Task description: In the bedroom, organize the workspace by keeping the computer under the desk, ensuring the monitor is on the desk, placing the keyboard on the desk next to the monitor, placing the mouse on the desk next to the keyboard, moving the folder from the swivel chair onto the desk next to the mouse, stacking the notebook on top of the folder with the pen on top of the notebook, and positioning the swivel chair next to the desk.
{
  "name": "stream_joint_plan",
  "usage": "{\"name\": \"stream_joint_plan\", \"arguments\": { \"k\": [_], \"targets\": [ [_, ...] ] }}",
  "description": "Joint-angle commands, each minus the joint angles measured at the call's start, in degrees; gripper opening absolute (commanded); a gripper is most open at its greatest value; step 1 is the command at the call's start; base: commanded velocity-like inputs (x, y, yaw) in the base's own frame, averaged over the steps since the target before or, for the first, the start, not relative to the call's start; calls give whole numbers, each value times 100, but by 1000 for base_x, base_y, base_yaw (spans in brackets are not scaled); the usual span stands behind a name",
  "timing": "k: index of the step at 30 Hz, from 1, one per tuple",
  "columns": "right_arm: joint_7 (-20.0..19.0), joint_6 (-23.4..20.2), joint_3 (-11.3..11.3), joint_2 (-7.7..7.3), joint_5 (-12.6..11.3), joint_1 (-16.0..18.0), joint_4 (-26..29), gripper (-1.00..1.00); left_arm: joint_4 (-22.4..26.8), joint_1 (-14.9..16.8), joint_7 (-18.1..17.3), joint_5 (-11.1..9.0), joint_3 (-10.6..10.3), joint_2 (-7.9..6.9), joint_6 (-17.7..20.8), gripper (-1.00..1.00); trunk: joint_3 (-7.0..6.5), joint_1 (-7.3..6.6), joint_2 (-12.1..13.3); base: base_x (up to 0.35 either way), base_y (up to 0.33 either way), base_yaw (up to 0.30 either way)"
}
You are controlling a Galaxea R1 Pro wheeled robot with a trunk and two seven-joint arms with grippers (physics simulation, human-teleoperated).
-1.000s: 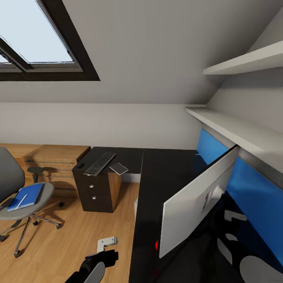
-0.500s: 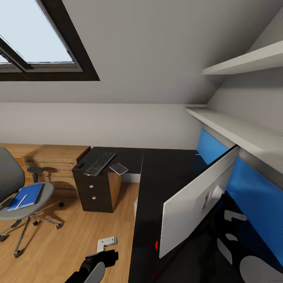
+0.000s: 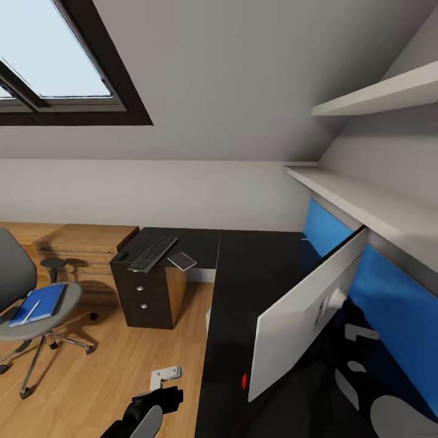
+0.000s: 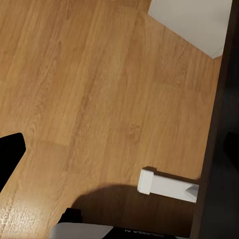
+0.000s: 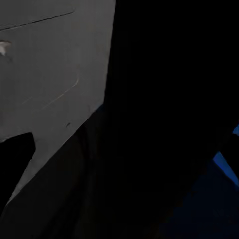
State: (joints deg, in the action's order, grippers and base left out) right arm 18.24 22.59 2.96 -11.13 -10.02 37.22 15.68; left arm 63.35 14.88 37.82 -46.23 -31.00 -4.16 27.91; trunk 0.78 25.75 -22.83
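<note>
The monitor (image 3: 301, 319) stands tilted on the black desk (image 3: 255, 267), silver-white back toward me, a red dot at its lower corner. My right gripper is in view beside its back; in the right wrist view the monitor's grey back (image 5: 50, 74) is very close. The keyboard (image 3: 153, 253) lies on the desk's far wing, with a small dark mouse (image 3: 123, 256) and a flat grey notebook (image 3: 182, 261) beside it. The blue folder (image 3: 39, 304) rests on the swivel chair (image 3: 18, 274), a pale pen (image 3: 30, 311) on top. My left gripper (image 3: 165, 376) hangs open over the floor. The computer (image 4: 194, 20) sits by the desk edge.
A low light-wood cabinet (image 3: 85, 243) stands against the back wall behind the chair. Two white shelves (image 3: 365, 207) run above the desk's blue back panel (image 3: 395, 304). A skylight is set in the sloped ceiling. Wood floor (image 3: 121, 353) lies between chair and desk.
The whole view has shifted slightly left, so the camera moved. The monitor has tilted by a hair. Nothing else has moved.
</note>
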Motion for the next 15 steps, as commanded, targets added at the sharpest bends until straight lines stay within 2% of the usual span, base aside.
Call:
{"name": "stream_joint_plan", "arguments": {
  "k": [1,15],
  "targets": [
    [12,25,53,-3,-53,4,1,100,8,6,50,-44,-20,-6,4,100,8,3,-9,0,0,0],
    [13,22,73,-3,-53,4,5,100,8,6,50,-44,-20,-6,3,100,8,3,-9,0,0,0]
  ]
}}
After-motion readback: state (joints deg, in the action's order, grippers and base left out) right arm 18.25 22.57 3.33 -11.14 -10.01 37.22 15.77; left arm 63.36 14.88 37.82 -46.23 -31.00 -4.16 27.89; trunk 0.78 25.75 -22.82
